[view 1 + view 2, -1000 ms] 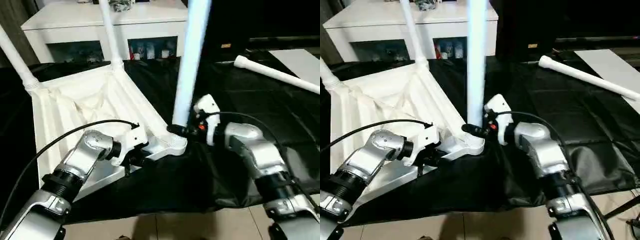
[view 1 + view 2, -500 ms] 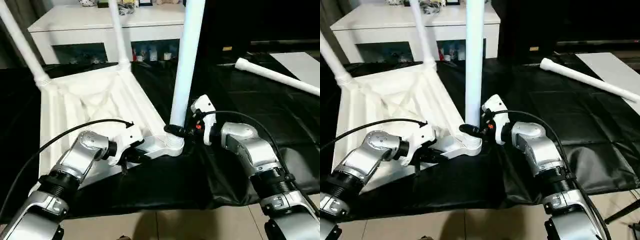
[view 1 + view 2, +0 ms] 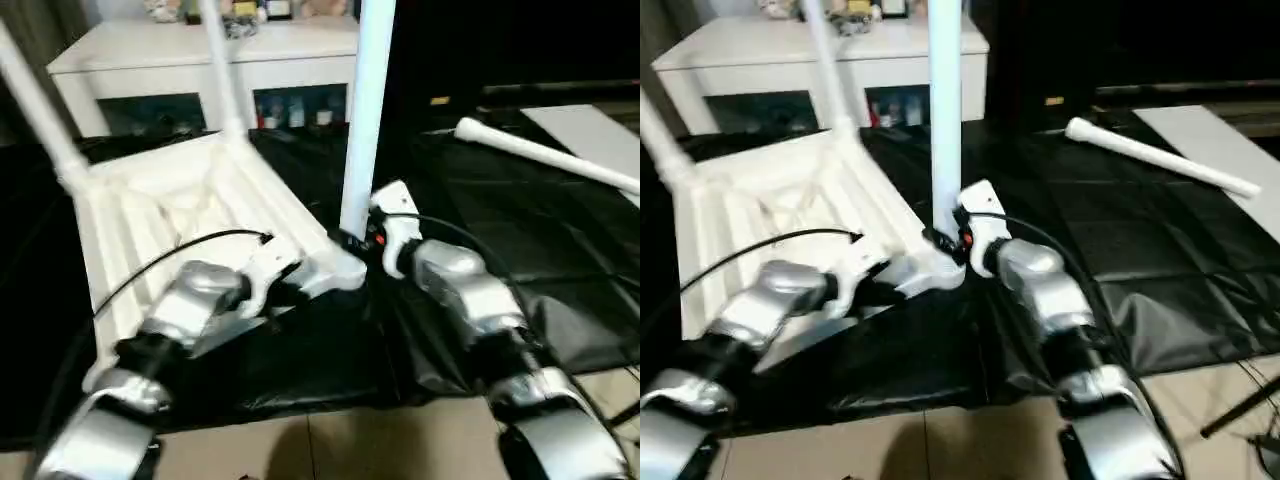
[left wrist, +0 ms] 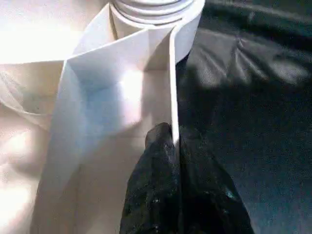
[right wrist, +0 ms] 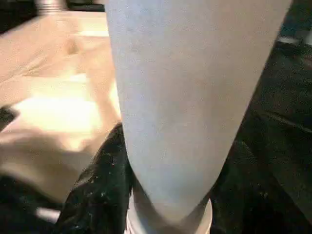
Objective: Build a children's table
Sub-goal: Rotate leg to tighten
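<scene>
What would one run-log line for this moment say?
stage: third leg going in | left pincer: shut on tabletop rim | right pincer: around upright leg | fourth leg: loose on black sheet

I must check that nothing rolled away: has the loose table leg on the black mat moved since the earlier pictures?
No. The loose leg lies equally far from the white cabinet as before; only the camera has shifted.

No text, label, brand, number or sign can be read anywhere in these views. The small items behind the glass doors of the white cabinet (image 3: 200, 70) are too blurred to make out any print. The white table parts and the black sheet under them carry no legible marking.
</scene>
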Available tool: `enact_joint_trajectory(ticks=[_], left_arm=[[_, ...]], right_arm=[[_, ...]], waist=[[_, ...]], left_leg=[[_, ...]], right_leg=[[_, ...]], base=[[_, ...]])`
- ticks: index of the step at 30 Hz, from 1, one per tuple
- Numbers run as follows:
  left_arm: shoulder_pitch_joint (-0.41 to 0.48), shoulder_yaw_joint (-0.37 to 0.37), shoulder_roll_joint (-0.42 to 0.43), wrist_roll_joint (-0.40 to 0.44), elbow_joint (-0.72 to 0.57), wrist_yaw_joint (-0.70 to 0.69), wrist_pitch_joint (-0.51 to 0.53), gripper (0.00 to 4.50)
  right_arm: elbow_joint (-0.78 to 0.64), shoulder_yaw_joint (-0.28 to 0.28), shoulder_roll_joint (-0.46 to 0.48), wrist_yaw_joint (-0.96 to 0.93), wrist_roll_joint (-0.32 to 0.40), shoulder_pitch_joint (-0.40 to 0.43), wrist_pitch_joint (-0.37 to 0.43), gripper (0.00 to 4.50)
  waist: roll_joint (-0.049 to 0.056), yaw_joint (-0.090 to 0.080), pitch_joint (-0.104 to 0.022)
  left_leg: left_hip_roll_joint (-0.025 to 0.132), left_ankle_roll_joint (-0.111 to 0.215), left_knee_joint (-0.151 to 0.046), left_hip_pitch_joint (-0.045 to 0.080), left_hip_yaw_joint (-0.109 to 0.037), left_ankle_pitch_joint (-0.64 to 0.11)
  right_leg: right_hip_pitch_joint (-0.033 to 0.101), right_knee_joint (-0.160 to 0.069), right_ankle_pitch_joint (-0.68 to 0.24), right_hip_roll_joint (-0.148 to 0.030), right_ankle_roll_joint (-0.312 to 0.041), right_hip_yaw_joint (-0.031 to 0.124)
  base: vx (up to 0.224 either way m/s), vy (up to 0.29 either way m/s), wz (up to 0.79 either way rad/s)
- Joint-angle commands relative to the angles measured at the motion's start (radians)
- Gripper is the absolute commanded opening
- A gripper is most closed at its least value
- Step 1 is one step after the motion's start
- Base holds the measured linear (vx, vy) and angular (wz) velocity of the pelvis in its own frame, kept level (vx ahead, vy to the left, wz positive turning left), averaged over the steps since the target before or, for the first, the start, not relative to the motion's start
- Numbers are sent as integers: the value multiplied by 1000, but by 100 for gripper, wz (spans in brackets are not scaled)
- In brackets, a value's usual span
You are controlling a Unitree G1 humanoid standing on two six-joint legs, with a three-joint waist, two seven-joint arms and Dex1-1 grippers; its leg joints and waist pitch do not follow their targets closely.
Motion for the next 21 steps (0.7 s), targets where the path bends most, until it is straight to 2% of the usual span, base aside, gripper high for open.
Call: enact_joint_trajectory(ticks=[1,2,3,4,5,6,7,8,9,10,11,12,13,14,15,16,18,21], left_arm=[[-63,25,-46,30,32,127,31,0],[-66,23,-51,33,36,133,32,0],[-77,16,-69,43,48,154,36,0],[-103,6,-120,53,77,198,44,0],[-110,4,-140,53,82,208,50,0],[-116,1,-160,53,85,219,56,0],[-121,-1,-176,56,84,232,65,0],[-123,-2,-181,56,85,238,68,0],[-126,-2,-189,57,85,247,73,0],[-130,-1,-197,59,86,263,79,0],[-133,2,-202,61,92,278,82,0],[-135,5,-203,62,97,284,82,0],[-139,15,-204,63,108,296,81,0],[-142,19,-204,64,114,301,79,0],[-142,19,-204,64,114,301,79,0],[-144,26,-203,64,121,309,75,0],[-148,42,-195,62,134,326,65,0],[-146,45,-185,60,134,328,64,0]], right_arm=[[186,-17,20,-138,-52,27,50,185],[194,-20,24,-147,-51,23,48,185],[220,-30,39,-177,-50,11,42,185],[282,-51,74,-239,-42,-20,32,185],[306,-58,86,-256,-39,-32,29,185],[326,-64,97,-271,-36,-43,26,185],[353,-74,108,-298,-33,-59,17,185],[363,-78,111,-307,-31,-65,14,185],[379,-84,117,-324,-29,-75,7,185],[396,-96,124,-346,-23,-87,-1,185],[413,-105,131,-364,-22,-99,-11,185],[419,-109,134,-370,-23,-103,-14,185],[429,-115,140,-379,-29,-110,-22,185],[436,-117,143,-384,-32,-114,-28,185],[436,-117,143,-384,-32,-114,-28,185],[445,-120,145,-390,-34,-119,-38,185],[471,-130,154,-405,-37,-133,-73,185],[489,-138,164,-415,-38,-144,-96,185]], waist=[[28,-12,-35],[43,46,-40],[28,67,-40],[-60,37,-35],[-69,52,-53],[-64,64,-60],[-35,68,-71],[-28,49,-75],[-28,49,-75],[-19,30,-69],[-26,23,-67],[-29,21,-65],[-36,19,-65],[-32,16,-68],[-32,16,-68],[-39,14,-66],[-36,13,-67],[-41,11,-66]], left_leg=[[40,-45,-158,12,-17,-855],[65,-54,-232,-57,21,-952],[62,-28,-238,-46,51,-924],[-19,-44,56,159,38,-540],[-16,30,53,25,-10,-209],[-9,24,2,-41,-24,-125],[10,-6,-58,7,-13,-141],[2,-26,-60,20,-4,-237],[2,-26,-60,20,-4,-237],[6,-45,-70,28,3,-384],[3,-47,-73,19,1,-407],[-1,-43,-77,19,-1,-452],[-1,-36,-76,28,1,-476],[-2,-32,-79,23,-1,-464],[-2,-32,-79,23,-1,-464],[0,-25,-83,17,-1,-446],[1,-23,-85,19,0,-439],[1,-20,-90,12,0,-427]], right_leg=[[49,-17,-503,1,-66,-28],[103,150,-216,9,-108,-25],[86,162,-181,17,-95,-6],[-128,-113,-963,-112,-80,71],[8,-87,-1040,-166,-77,133],[71,-40,-871,-145,-75,117],[18,-15,-496,-61,-105,75],[13,9,-316,-27,-162,64],[13,9,-316,-27,-162,64],[7,-3,-289,-28,-222,70],[17,-4,-305,-27,-217,68],[17,-14,-376,-29,-191,64],[10,-25,-420,-32,-174,66],[16,-26,-427,-36,-168,65],[16,-26,-427,-36,-168,65],[17,-31,-416,-35,-160,65],[15,-32,-419,-38,-162,65],[18,-34,-411,-39,-156,64]], base=[[-92,28,1],[-92,28,1],[-44,-56,21],[74,-119,3],[74,-119,3],[132,-21,-38],[68,30,-14],[68,30,-14],[-19,-11,21],[0,0,0],[0,0,0],[0,0,0],[0,0,0],[0,0,0],[0,0,0],[0,0,0],[0,0,0],[0,0,0]])
